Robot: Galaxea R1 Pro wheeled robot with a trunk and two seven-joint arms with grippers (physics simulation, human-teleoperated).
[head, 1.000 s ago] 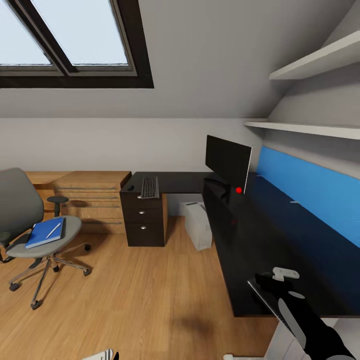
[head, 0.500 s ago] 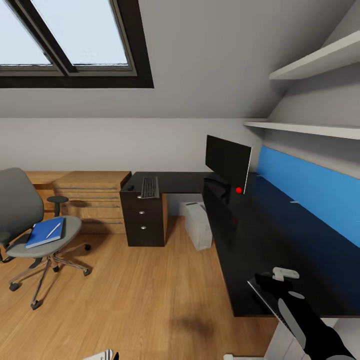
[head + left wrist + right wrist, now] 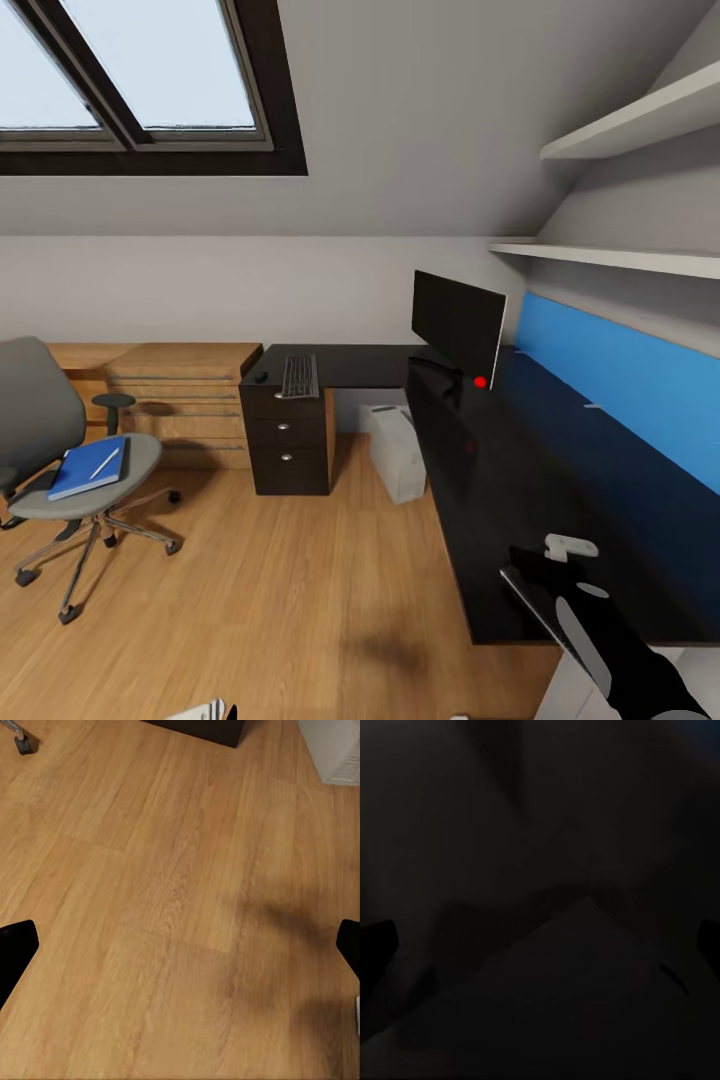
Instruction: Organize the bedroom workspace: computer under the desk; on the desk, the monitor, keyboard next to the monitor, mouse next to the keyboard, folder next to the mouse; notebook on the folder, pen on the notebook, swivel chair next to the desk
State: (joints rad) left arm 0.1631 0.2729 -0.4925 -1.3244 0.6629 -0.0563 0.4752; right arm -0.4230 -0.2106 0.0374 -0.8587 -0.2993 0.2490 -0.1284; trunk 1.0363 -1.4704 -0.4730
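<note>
No readable text, labels, brands, numbers or signs anywhere in view, on bench, furniture or walls.

The black L-shaped desk [image 3: 540, 470] carries the monitor [image 3: 458, 325] at 1 o'clock, with the keyboard [image 3: 299, 375] and mouse [image 3: 261, 377] at 11. Beneath it stands the grey computer [image 3: 396, 450]. At 9, the swivel chair [image 3: 40, 420] holds the blue folder [image 3: 88, 468] and the pen [image 3: 105, 462].
</note>
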